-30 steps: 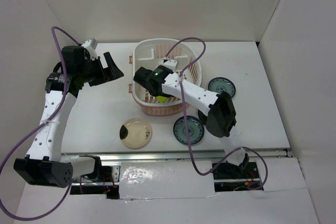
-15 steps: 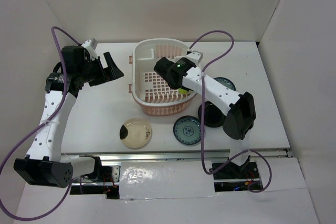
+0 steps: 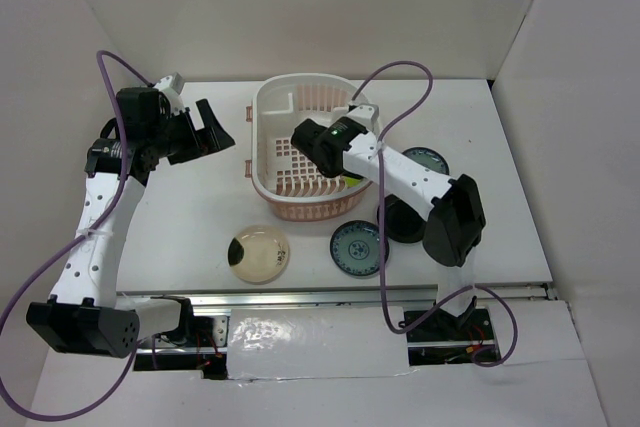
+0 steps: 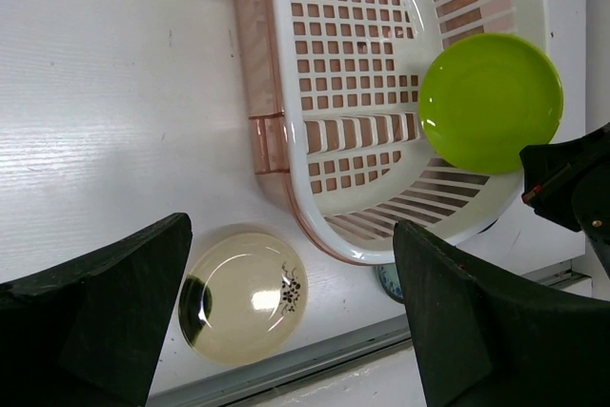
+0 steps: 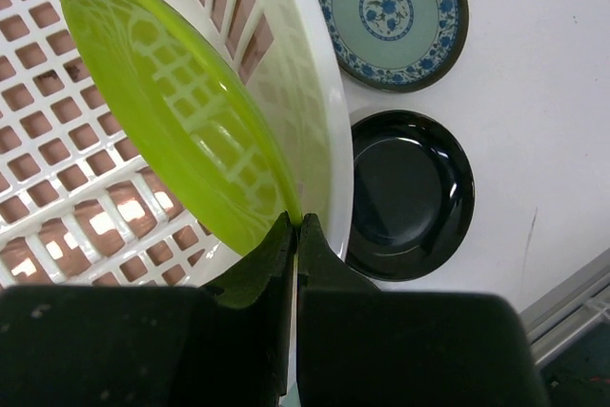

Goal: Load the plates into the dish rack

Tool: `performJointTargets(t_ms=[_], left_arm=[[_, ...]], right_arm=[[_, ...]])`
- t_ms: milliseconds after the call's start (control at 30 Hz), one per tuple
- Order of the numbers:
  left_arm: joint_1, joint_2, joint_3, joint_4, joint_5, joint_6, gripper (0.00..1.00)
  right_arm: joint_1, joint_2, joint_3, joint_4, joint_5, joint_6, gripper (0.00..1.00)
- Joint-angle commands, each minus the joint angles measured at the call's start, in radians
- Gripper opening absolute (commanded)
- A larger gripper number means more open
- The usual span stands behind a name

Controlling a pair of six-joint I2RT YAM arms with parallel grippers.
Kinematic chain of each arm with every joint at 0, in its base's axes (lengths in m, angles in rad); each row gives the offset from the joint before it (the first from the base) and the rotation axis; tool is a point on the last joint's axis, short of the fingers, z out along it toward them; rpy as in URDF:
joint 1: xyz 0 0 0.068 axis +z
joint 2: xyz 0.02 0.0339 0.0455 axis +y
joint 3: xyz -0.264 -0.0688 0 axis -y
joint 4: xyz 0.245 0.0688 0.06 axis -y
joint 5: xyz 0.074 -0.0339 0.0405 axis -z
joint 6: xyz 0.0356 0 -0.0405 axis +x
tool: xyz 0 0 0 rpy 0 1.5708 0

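White panels (image 3: 300, 7) close off the back and both sides of the table (image 3: 200, 207), which is white too, with a metal rail along its near edge. Purple cables (image 3: 110, 67) loop off both arms.

From above, the lime-green plate (image 3: 350, 177) is nearly lost: only a sliver shows past the right arm, which reaches across the dish rack (image 3: 275, 112) and covers much of its right side. The wrist views do better. The right gripper (image 5: 295, 226) is clenched on the plate's rim, fingers pressed together with the edge between them. The plate stands tilted inside the rack, close to the white slotted wall on the side nearest the other plates. I cannot tell whether its far edge touches the perforated floor.

The black plate (image 3: 400, 219) lies on the table just outside the rack, partly covered by the right arm's elbow. One teal plate (image 3: 357, 247) sits near the rail, its right edge crossed by a cable. The other teal plate (image 3: 432, 159) peeks out from behind the right forearm, mostly hidden. The tan plate (image 3: 259, 253), dark patch on its left, lies in the open in front of the rack.

The left gripper (image 3: 210, 132) hangs over the table to the left of the rack, fingers spread wide and holding nothing. In its own view, only the dark fingertips (image 4: 105, 321) show, cut off at the bottom.
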Motion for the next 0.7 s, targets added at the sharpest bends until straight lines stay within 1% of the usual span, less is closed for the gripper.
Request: performJointTargets(t_ms=[0, 400, 667], left_arm=[[0.009, -0.016, -0.002, 0.026, 0.003, 0.028, 0.99], [0.013, -0.024, -0.018, 0.033, 0.001, 0.031, 0.99], [0.013, -0.031, -0.023, 0.029, 0.0, 0.034, 0.99]], right_arm=[[0.019, 0.01, 0.002, -0.108, 0.046, -0.006, 0.0], [0.037, 0.047, -0.021, -0.107, 0.015, -0.041, 0.0], [0.069, 0.079, 0.016, -0.107, -0.009, -0.08, 0.0]])
